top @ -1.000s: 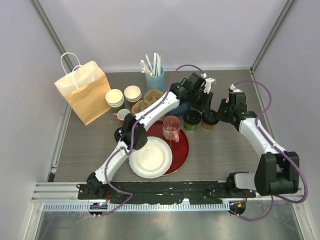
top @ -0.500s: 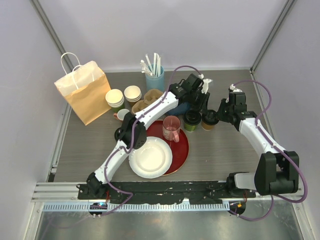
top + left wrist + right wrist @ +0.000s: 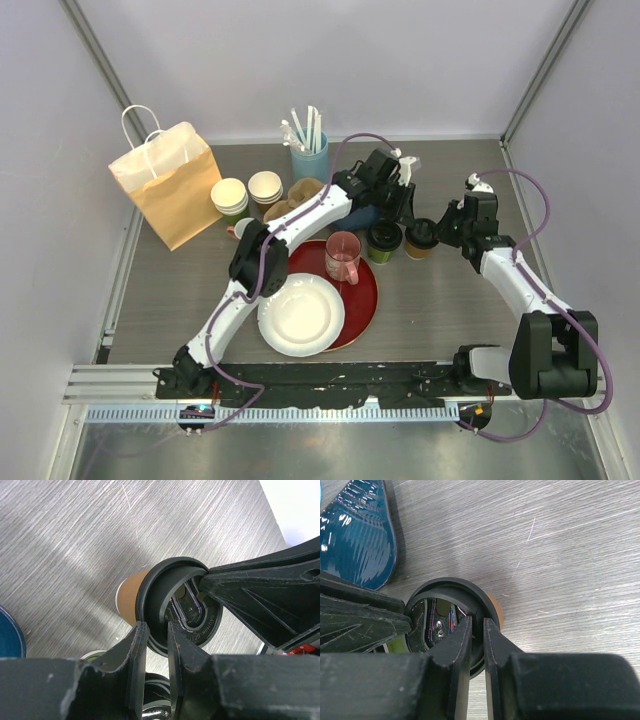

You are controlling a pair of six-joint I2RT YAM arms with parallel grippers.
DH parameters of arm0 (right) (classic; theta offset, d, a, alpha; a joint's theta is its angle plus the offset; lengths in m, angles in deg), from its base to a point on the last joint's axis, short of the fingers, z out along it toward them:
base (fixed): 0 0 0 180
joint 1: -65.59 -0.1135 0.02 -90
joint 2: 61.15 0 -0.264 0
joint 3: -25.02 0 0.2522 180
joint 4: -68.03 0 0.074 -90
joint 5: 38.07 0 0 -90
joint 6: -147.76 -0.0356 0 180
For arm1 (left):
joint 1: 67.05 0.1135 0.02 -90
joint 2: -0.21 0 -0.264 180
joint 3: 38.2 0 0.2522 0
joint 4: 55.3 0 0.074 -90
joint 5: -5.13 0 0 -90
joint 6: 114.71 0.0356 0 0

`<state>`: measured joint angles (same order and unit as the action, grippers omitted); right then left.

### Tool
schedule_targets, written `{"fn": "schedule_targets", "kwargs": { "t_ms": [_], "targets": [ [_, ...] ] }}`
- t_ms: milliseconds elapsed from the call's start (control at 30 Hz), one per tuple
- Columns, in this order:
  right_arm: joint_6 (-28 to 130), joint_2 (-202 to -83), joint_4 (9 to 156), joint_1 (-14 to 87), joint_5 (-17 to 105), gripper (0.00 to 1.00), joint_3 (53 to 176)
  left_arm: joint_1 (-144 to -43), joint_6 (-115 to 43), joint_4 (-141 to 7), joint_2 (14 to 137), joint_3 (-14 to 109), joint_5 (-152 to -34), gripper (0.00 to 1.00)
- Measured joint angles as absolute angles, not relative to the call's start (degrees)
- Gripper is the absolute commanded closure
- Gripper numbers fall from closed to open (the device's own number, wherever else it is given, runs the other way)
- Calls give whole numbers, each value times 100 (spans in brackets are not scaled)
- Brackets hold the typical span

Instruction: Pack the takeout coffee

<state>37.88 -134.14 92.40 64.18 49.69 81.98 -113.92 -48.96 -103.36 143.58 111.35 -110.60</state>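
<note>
Grey wood-grain desk (image 3: 440,300) carries the brown cup (image 3: 131,596), upright just beside the green cup (image 3: 384,240). Our left gripper (image 3: 156,630) and right gripper (image 3: 477,630) each pinch opposite sides of its black lid (image 3: 155,590) rim, one finger inside, one outside. We judge one should release before lifting; a rim pinch may pop the lid, so move upright and slowly toward the paper bag (image 3: 170,185).

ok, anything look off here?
Yes: both arms are on one cup. The left gripper and right gripper each pinch the black lid rim of the brown cup from opposite sides, which might pop the lid. The green cup stands beside it. No spill visible.
</note>
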Motion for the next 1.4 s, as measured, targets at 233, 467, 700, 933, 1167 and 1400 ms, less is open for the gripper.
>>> {"fn": "schedule_targets", "kwargs": {
  "t_ms": [233, 467, 700, 933, 1167, 1400],
  "targets": [
    [3659, -13303, 8913, 6470, 4993, 86, 7925, -11388, -5005, -9880, 14268, 10774, -11087, 77],
    [3642, -13239, 8845, 6508, 5037, 86, 7849, -11388, -5031, -9578, 14279, 10624, -11087, 80],
    [3653, -13237, 8821, 6527, 5083, 86, 7838, -11379, -5134, -9278, 14312, 10449, -11132, 82],
    [3664, -13187, 8928, 6540, 5083, 84, 7916, -11379, -5066, -9425, 14354, 10766, -11139, 69],
    [3657, -13194, 9262, 6534, 5052, 75, 8115, -11512, -4706, -10658, 14922, 12239, -10842, 54],
    [3732, -13277, 9877, 6514, 4965, 66, 8471, -11622, -4474, -10972, 14931, 12416, -10728, 54]
  ]
}}
